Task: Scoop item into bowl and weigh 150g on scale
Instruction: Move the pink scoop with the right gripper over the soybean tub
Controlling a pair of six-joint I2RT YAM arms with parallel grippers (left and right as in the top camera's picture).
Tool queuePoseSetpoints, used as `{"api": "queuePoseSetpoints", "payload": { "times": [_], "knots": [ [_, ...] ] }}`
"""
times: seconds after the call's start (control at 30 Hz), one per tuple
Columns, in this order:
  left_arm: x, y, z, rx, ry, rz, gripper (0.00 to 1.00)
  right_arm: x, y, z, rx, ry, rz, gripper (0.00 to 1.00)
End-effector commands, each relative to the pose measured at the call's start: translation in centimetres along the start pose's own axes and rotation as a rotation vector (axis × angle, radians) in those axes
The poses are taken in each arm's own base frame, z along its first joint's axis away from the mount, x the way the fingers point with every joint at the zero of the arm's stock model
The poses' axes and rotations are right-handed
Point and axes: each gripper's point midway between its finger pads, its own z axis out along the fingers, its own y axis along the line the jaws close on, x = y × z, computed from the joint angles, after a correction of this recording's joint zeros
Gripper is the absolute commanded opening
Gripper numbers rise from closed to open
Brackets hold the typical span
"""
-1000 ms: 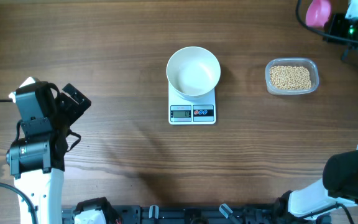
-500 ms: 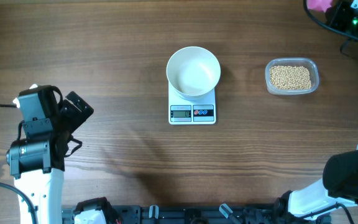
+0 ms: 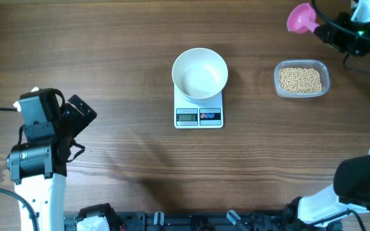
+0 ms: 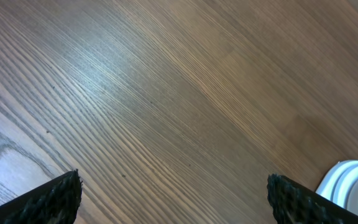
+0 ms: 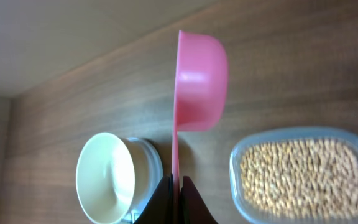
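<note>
The right fingers [image 5: 191,208], clamped on the pink scoop [image 5: 201,81], should roll its cup down into the beans [image 5: 300,177] just ahead; the left fingers [image 4: 48,199] gape empty.

A pink scoop [image 3: 299,17], tipped sideways, is near a clear plastic tub [image 3: 327,80] on the wooden table [image 3: 108,51].

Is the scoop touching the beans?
Apart. Overhead shows bare table between the scoop and the beans.
</note>
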Motion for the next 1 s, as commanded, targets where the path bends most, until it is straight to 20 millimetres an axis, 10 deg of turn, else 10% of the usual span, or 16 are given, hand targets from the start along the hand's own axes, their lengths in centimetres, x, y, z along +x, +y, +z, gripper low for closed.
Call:
{"api": "queuePoseSetpoints", "payload": {
  "times": [0.0, 0.53, 0.97],
  "knots": [
    [-1.0, 0.5, 0.2, -0.031, -0.043, 0.0, 1.0, 0.9, -0.1, -2.2, 0.092, -0.006, -0.008, 0.04],
    [-2.8, -1.8, 0.0, 0.079, -0.104, -0.017, 1.0, 9.3, -2.6, -7.3, 0.517, 0.218, 0.107, 0.04],
    [-0.2, -6.9, -1.1, 0.379, 0.055, 0.006, 1.0, 6.0, -4.2, -7.3, 0.599, 0.106, -0.018, 0.04]
  ]
}}
